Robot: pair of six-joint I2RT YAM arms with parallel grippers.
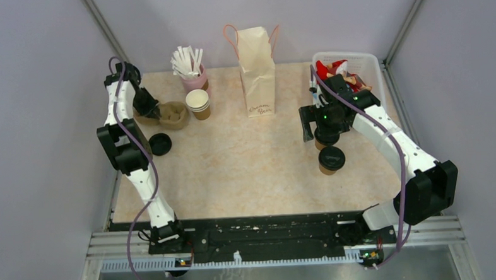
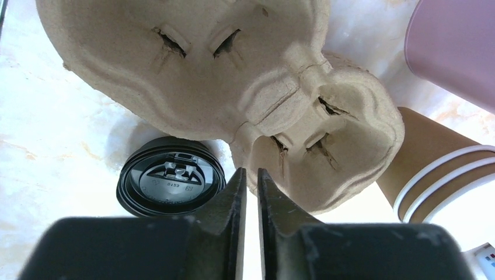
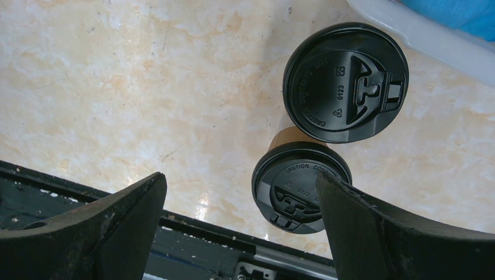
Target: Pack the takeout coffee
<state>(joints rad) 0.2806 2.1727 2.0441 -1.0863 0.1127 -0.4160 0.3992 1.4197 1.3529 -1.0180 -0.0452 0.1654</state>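
We are hovering right claw (image 3: 240, 181) wide open over two lidded cups (image 1: 331, 158), standing upright at table's (image 1: 246, 165) right side: near cup (image 3: 302, 186) just inside right finger (image 3: 397, 233), far cup (image 3: 345, 81) beyond (left arm (image 1: 129, 151) well apart); left claw (image 2: 248, 173) narrow, seemingly pinching paper tray (image 2: 192, 76)

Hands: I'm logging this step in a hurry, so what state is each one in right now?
Left hand: closed on the carrier rim.
Right hand: open, holding nothing.

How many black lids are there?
3: the farther lidded cup, the nearer lidded cup, and a loose lid beside the cardboard tray on the left. Inside the bag is hidden.
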